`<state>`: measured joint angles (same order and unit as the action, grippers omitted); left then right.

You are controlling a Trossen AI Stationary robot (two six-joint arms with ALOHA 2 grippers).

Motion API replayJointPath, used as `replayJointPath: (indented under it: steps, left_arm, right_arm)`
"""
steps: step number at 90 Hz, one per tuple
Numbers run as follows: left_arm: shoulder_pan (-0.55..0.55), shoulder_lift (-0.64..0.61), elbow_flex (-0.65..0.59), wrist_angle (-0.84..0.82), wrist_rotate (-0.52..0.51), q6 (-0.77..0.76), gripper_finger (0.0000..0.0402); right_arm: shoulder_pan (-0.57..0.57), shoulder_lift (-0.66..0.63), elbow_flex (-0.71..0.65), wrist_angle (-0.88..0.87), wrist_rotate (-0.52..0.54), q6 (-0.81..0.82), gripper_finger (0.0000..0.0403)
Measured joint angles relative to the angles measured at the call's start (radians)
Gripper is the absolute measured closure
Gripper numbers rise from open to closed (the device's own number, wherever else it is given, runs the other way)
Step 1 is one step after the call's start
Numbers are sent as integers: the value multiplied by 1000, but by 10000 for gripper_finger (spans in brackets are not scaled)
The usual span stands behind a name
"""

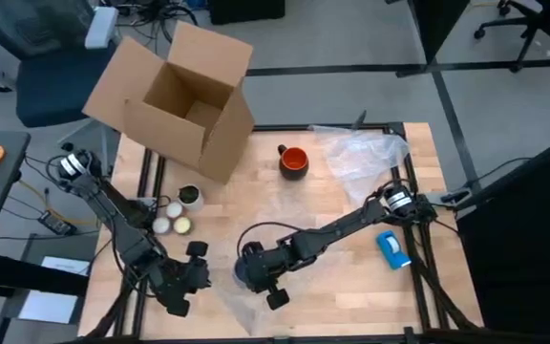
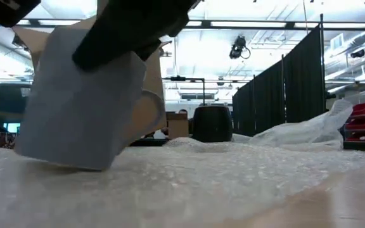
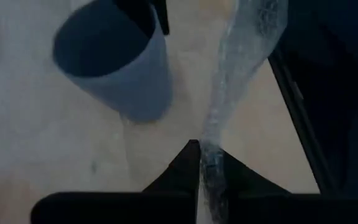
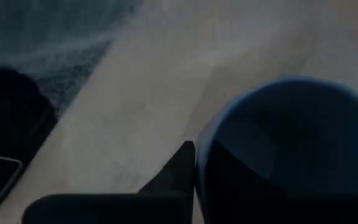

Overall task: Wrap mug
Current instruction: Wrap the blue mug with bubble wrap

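Small round orange-red mug upright, well apart from both; right gripper clamps blue-grey cup rim, left gripper pinches clear bubble wrap on wood surface.

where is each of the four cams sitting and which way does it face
High: overhead, looking straight down on table, box, orange mug; both arms show.
Low: table height, looking level across bubble wrap; right arm grips blue cup.
Left wrist: looks past left gripper, shut on a wrap strip.
Right wrist: looks past right gripper on cup rim.
Shared: blue cup in all four.
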<state>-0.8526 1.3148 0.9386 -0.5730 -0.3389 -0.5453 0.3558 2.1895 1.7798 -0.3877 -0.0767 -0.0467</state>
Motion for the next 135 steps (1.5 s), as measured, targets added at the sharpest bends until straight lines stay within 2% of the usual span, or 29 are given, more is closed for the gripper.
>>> replayJointPath:
  steps: [44,64,92,107,127,135]
  left_arm:
    - [3,0,0,29,-19,45,402]
    - [3,0,0,30,-19,44,402]
    - [9,0,0,36,-47,45,402]
    - [9,0,0,38,-70,41,402]
    - [13,0,0,35,-166,-7,402]
    - [24,0,0,21,-174,-47,402]
  right_arm:
    - [-1,0,0,3,-3,-25,319]
    - [-1,-17,5,15,36,-31,285]
    - [-1,-34,70,-34,47,-14,247]
    - [-1,-34,154,-150,139,-3,244]
    - [18,-34,281,-289,282,-45,258]
    - [35,-34,337,-354,352,-67,266]
